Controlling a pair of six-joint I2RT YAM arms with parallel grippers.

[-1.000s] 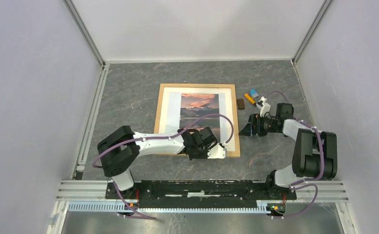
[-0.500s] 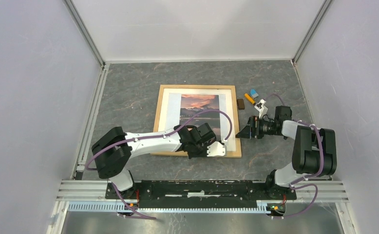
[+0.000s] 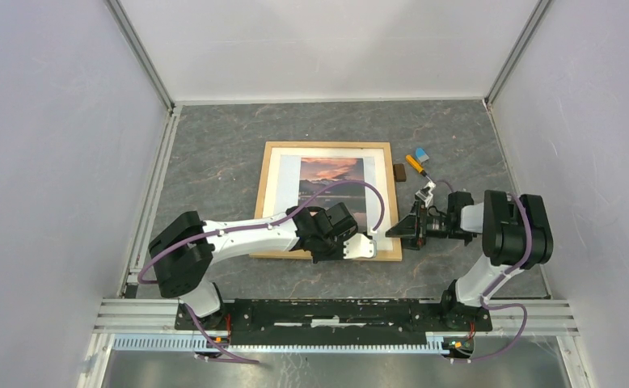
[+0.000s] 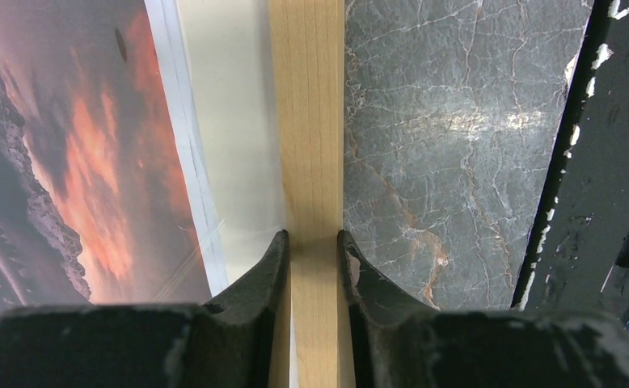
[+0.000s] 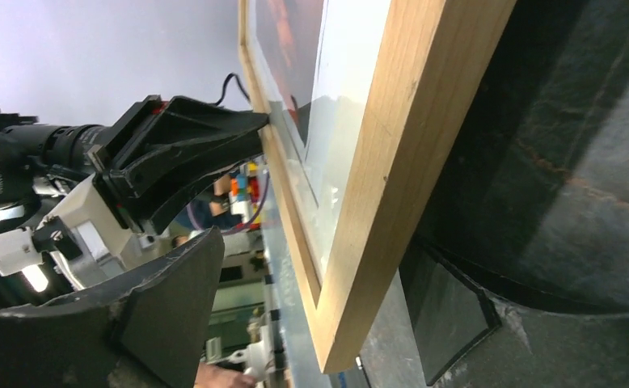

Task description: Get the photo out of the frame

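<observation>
The frame (image 3: 327, 145) lies on the table, its near side lifted slightly, with the photo (image 3: 327, 174) facing up inside it. My left gripper (image 3: 373, 245) is shut on the frame's near rim, near the middle of that rim. In the left wrist view one finger presses each side of the light-wood rim (image 4: 307, 121), with the photo (image 4: 69, 162) to the left of the left gripper (image 4: 311, 242). My right gripper (image 3: 400, 230) is open and turned sideways at the frame's near right corner. In the right wrist view the frame's corner (image 5: 408, 121) sits between the jaws of the right gripper (image 5: 315, 242) without touching them.
A small brown block (image 3: 398, 171), an orange pen (image 3: 414, 164) and a blue item (image 3: 421, 153) lie just right of the frame's far right corner. Pale walls close in the table on three sides. The black base rail (image 3: 335, 311) runs along the near edge.
My right gripper has moved toward me along the frame's right side to the near right corner. The left gripper keeps its grip and has lifted the frame's near side slightly.
</observation>
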